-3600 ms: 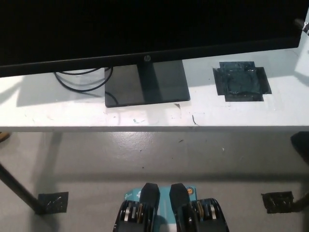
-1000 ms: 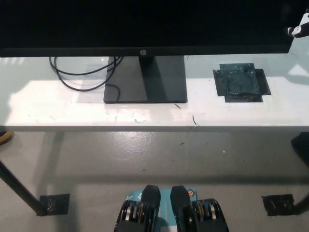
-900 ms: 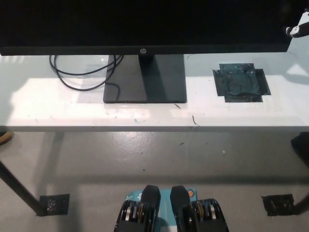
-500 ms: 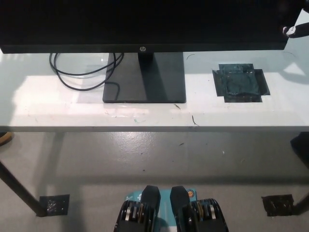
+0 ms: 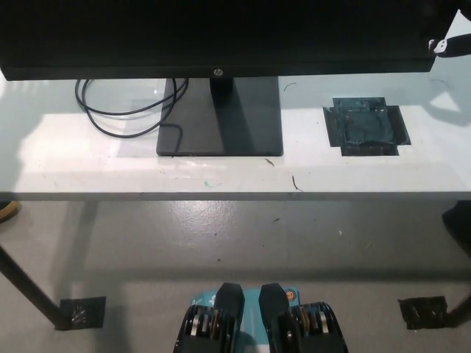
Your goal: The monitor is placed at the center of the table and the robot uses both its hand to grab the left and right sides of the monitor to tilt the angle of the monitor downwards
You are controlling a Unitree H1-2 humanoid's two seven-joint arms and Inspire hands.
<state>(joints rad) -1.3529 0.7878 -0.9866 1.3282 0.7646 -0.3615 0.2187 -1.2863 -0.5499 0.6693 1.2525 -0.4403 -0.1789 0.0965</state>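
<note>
Monitor on its stand at the table centre, long axis running left to right. Only a white hand tip shows, at the screen's right edge; its grip cannot be told, and the other hand is out of view. No containers present; a cable loops beside the stand

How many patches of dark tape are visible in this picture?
3: one on the table, the table patch; two on the floor, the left patch and the right patch. Others may be hidden.
</note>
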